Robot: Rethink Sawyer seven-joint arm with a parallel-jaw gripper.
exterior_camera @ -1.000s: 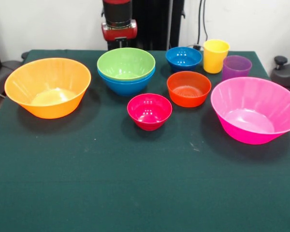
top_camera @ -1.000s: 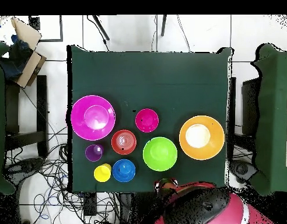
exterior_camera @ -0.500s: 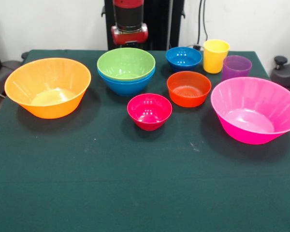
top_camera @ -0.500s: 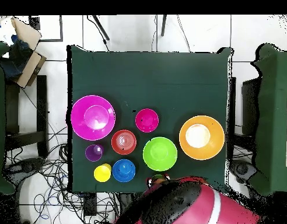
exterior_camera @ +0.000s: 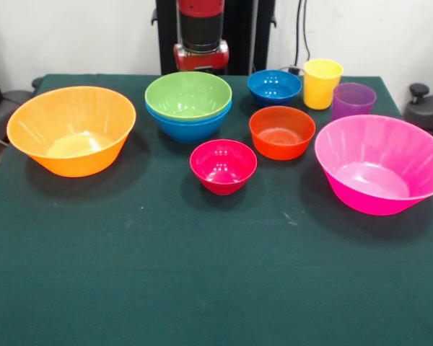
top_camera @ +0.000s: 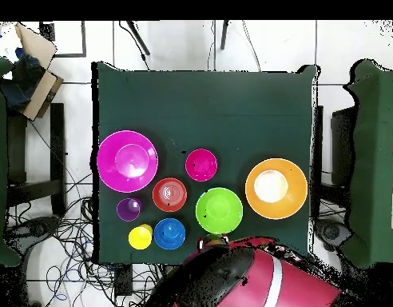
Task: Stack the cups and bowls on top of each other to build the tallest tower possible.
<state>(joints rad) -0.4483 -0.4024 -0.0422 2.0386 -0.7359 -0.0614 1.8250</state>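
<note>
**Q:** End effector first: where was it, and was it gripping anything?

**A:** Only the arm's red and black end effector [exterior_camera: 201,54] showed, hanging upright behind the green bowl at the table's robot-side edge. Its fingers were hidden, so whether they were spread or pressed together could not be told. It touched nothing.

**Q:** And the bowls and cups?

**A:** All sat upright and mouth-up on the green table [exterior_camera: 216,274], in the half nearer the robot. The green bowl [exterior_camera: 188,94] was nested in a light blue bowl [exterior_camera: 187,129], the only stacked pair. The large orange bowl [exterior_camera: 71,130] stood alone near one side edge, the large pink bowl [exterior_camera: 381,163] near the opposite side edge. Between them, the crimson bowl [exterior_camera: 223,166] sat nearest the table's middle, with the orange-red bowl [exterior_camera: 281,132] just beside it. The dark blue bowl [exterior_camera: 274,87] stood close to the robot-side edge, next to the yellow cup [exterior_camera: 322,83]. The purple cup [exterior_camera: 353,100] stood just beside the yellow one, close to the pink bowl's rim.

**Q:** What about the half away from the robot?

**A:** Bare cloth.
</note>
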